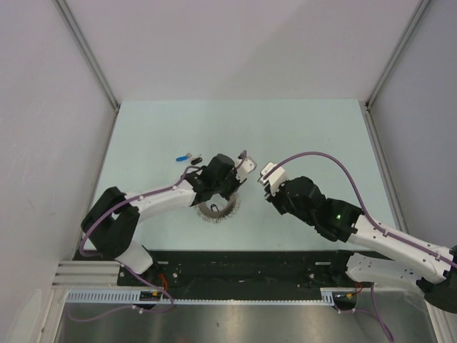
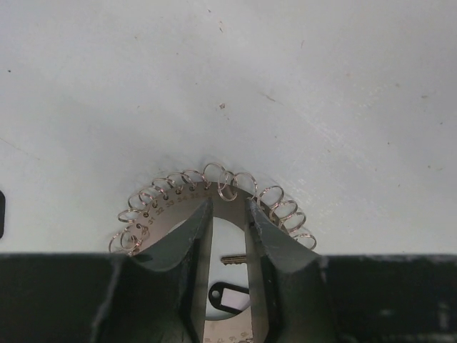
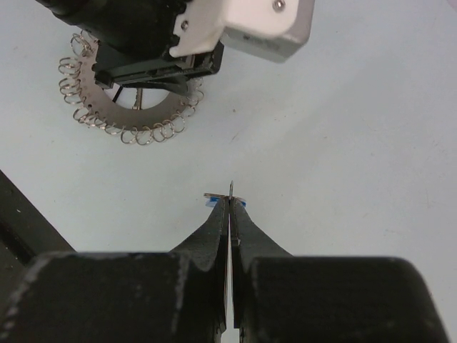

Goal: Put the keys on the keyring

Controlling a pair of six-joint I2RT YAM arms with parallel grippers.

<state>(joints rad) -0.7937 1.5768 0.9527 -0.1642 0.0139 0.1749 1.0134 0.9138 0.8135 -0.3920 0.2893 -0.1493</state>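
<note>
The keyring [image 2: 171,207], a flat silver ring fringed with wire loops, lies on the table beneath my left gripper [image 2: 228,204]. That gripper's jaws stand a little apart, over the ring's far rim. Between them, in the ring's central hole, lies a key with a black head [image 2: 230,296], touched by neither finger. From above, the left gripper [image 1: 216,193] hides only the back part of the keyring [image 1: 218,209]. My right gripper [image 3: 230,200] hovers to the right of the ring, shut on a small key with a blue head [image 3: 213,204]. Another blue key [image 1: 184,155] and a black key [image 1: 198,158] lie further back on the left.
The pale green table [image 1: 314,136] is walled by white panels on three sides. The left arm's white camera housing [image 3: 250,28] hangs over the keyring [image 3: 128,114] in the right wrist view. A black rail [image 1: 235,264] runs along the near edge.
</note>
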